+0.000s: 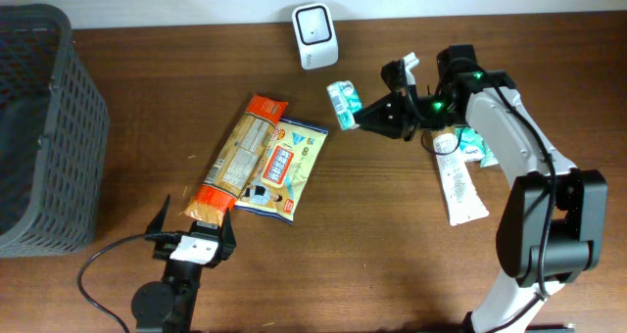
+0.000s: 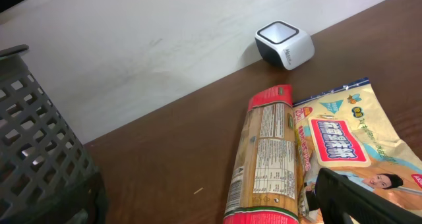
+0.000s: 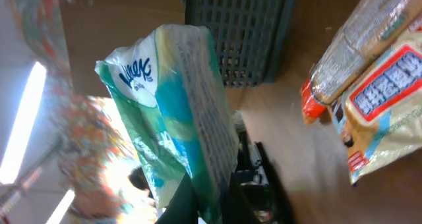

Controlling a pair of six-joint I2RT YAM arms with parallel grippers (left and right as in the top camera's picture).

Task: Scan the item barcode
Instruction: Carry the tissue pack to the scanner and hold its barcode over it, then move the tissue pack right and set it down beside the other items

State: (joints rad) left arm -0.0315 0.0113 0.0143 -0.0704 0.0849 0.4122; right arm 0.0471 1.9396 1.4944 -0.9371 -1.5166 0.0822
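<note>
Dark grey lattice basket [image 1: 83, 147], far left of the overhead frame, standing on a brown wooden bench [image 1: 372, 245]. Centre: long clear pasta packet [image 1: 238, 157] with orange-red ends, lying diagonally and touching a yellow-and-blue snack bag [image 1: 286, 171] on its right. Right: white tube [image 1: 458, 184] lying flat, with a small teal-and-white packet [image 1: 472, 145] just beside its upper end.

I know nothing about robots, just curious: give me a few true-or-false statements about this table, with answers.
The right gripper is shut on the teal-and-white tissue pack. True.
The small white scanner box sits inside the dark grey mesh basket. False: it stands on the wooden table, well apart from the basket.
The left gripper is open and holds nothing. True.
The orange-ended pasta packet lies far from the yellow snack bag. False: they lie side by side, touching.
</note>
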